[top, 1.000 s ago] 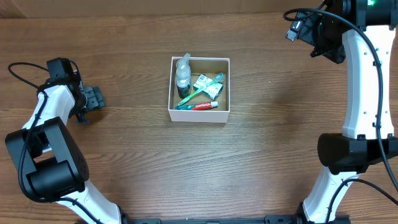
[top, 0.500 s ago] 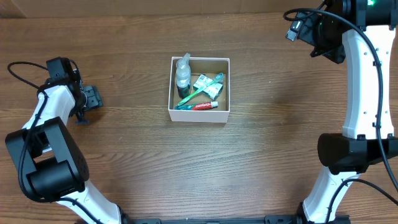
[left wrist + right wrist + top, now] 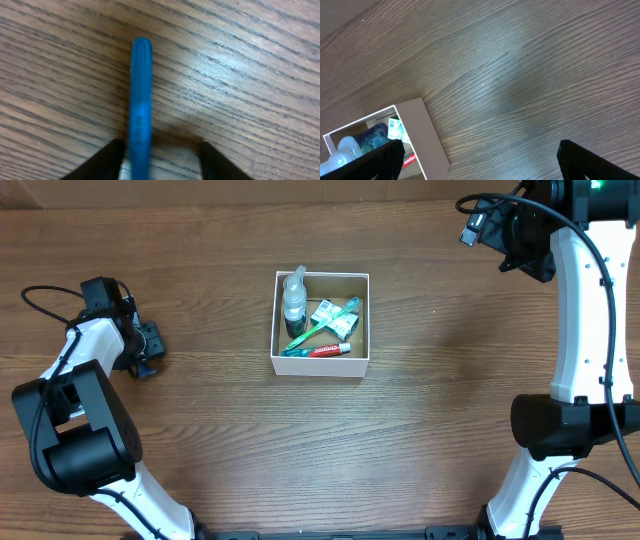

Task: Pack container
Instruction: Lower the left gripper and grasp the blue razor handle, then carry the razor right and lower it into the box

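Left gripper [image 3: 150, 342]: jaws narrower than a second ago, flanking a slim blue handle [image 3: 140, 100] at far left, not yet pinching. Right gripper [image 3: 480, 162]: spread, idle. Container [image 3: 320, 366]: mid-table, part-filled; probably another item due.

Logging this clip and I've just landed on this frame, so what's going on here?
The left gripper is down at the table on the left side. Its jaws stand either side of a slim blue item lying on the wood, and a gap shows on one side, so it isn't gripped yet. The container sits mid-table, already holding a spray bottle, a green toothbrush and a toothpaste tube. The right gripper hangs open and empty, off to the container's side.
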